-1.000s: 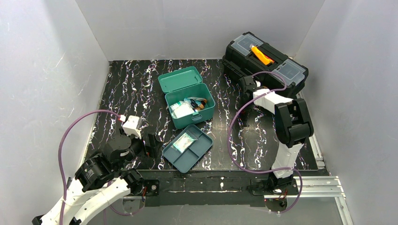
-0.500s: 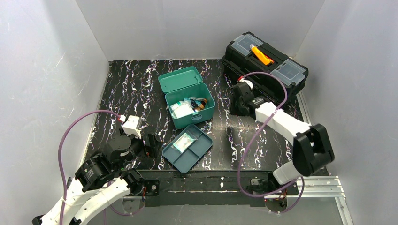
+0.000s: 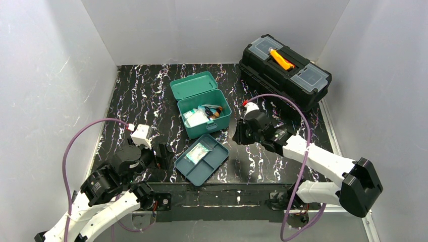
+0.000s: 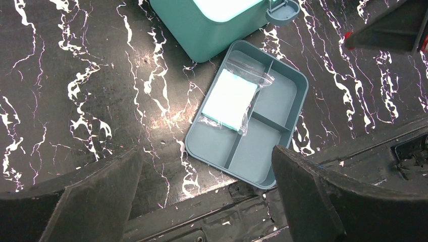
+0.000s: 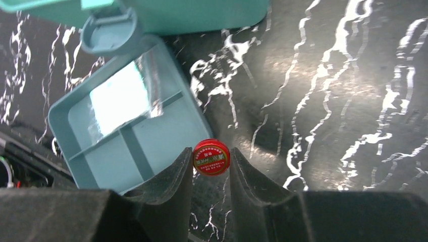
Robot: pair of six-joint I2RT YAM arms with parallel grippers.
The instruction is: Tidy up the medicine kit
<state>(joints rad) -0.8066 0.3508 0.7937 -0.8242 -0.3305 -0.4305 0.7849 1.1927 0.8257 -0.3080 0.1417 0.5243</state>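
Right wrist view: right jaws clamped across the diameter of a small round red-capped tin (image 5: pixel 211 157), pinched right at the tips, label toward the camera. It looks light and rigid. Being round with a smooth rim against flat pads, I'd expect it to roll or pop out if squeezed off-centre, so the across-the-middle hold is the right one. Shallow teal plastic divided tray (image 5: pixel 161 132) lies just left of and ahead of those jaws on the black white-veined counter (image 5: pixel 328 75), its near corner almost under the tin. The tin rides well clear of the counter. Clear-bagged white gauze packet (image 5: pixel 123 96) lies in the tray, on the side away from the jaws: soft, slick film, best pinched by an edge. Teal rectangular plastic box (image 5: pixel 202 12) is further ahead, beyond the tray. Left jaws wide apart, holding nothing, tray below and ahead of them. Tray is probably light and stiff; take it by a side wall.
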